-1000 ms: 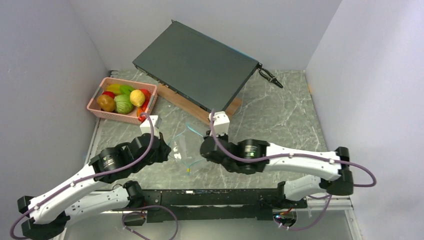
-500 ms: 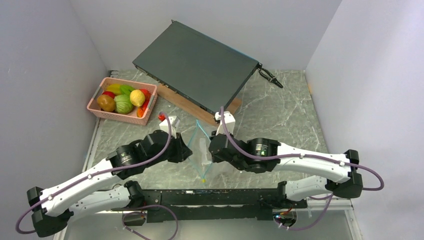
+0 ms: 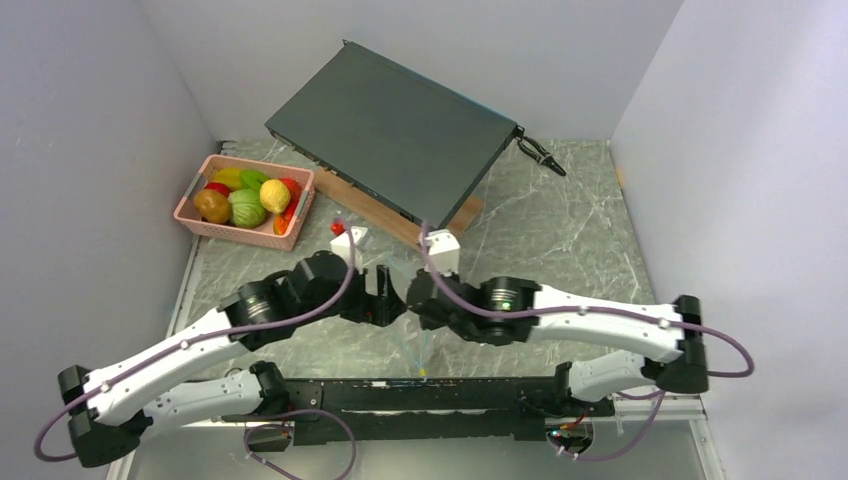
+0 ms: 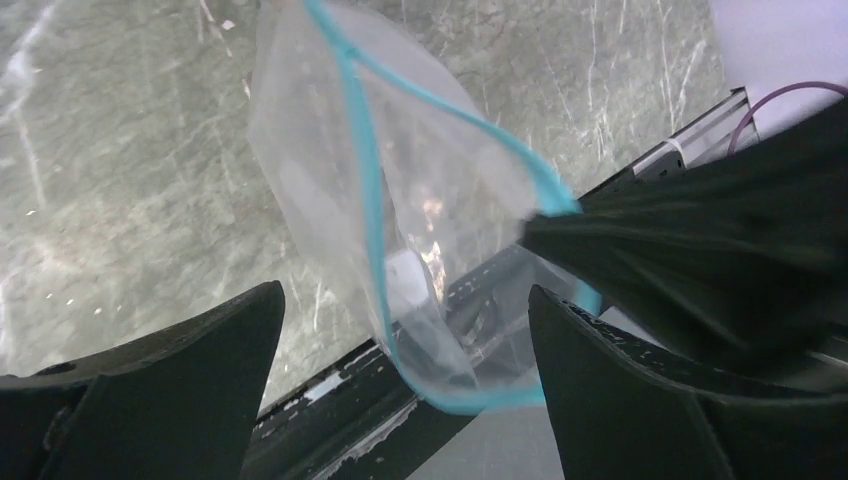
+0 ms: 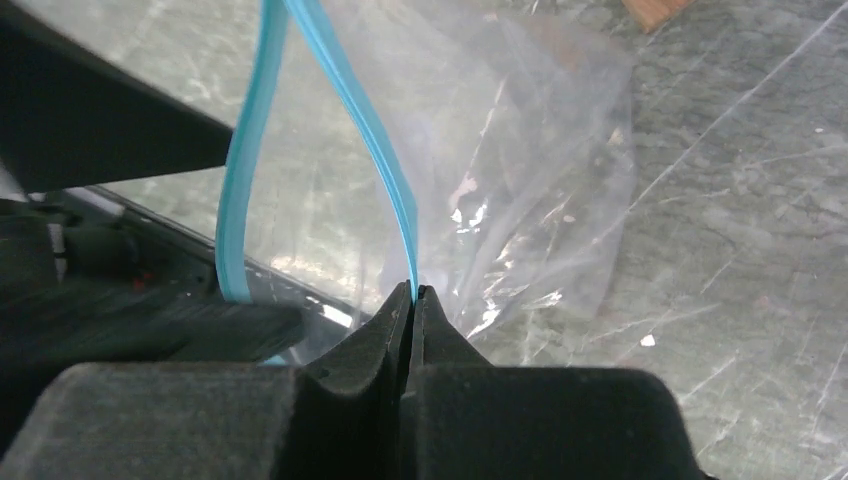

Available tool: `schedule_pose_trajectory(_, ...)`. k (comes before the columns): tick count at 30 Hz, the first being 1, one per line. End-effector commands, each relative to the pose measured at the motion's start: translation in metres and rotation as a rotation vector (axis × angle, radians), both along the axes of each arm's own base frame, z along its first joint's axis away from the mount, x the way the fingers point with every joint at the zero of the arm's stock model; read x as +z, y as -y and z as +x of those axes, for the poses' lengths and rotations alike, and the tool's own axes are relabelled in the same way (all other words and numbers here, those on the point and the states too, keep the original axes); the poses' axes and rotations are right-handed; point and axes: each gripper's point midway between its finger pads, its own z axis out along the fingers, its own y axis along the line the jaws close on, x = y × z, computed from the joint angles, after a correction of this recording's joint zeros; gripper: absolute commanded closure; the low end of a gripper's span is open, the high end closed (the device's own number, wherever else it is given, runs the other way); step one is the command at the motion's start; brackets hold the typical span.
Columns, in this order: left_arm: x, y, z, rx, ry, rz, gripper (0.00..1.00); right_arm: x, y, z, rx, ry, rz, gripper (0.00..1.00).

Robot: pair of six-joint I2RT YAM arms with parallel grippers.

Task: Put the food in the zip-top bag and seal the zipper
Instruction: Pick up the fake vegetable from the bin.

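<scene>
So the whole thing right now comes down to where the zip-top bag (image 4: 420, 200) sits relative to the two tools. The right gripper (image 5: 410, 295) has its jaws clamped tight on the zipper (image 5: 395, 170), pinching one teal lip partway along. The bag dangles off that pinch above the table (image 3: 560, 220), dead centre in the top view. In the right wrist view that teal lip runs up and away from the pinch toward the top left of the frame. The two lips are parted widely, so the mouth is wide open. The left gripper (image 4: 402, 292) is spread wide and holding nothing. In its own view the bag hangs right between the two fingers, with the teal strip running top to bottom through the middle of the frame. I'd guess the next move is the left one going to the basket for food, and it's free for that. The food (image 3: 247, 197) is all in the pink basket (image 3: 225, 232) at the upper left of the top view, well apart from the bag. The left arm is the nearer one to it.
</scene>
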Motion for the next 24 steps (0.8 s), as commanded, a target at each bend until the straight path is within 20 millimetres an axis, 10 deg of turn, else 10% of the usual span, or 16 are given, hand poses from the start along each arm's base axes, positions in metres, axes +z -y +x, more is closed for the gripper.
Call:
schedule_pose_trajectory(1, 0.024, -0.043, -0.009, 0.031, 0.079, 0.032, 0.01, -0.011, -0.031, 0.016, 0.045, 0.018, -0.04, 1.0)
schedule_pose_trajectory(13, 0.032, -0.167, -0.012, 0.471, 0.107, 0.15, 0.0, -0.028, -0.099, 0.056, 0.258, -0.147, 0.24, 1.0)
schedule_pose_trajectory(24, 0.027, -0.135, 0.024, 0.434, 0.108, 0.163, 0.0, -0.025, -0.084, 0.06, 0.159, -0.138, 0.317, 1.0)
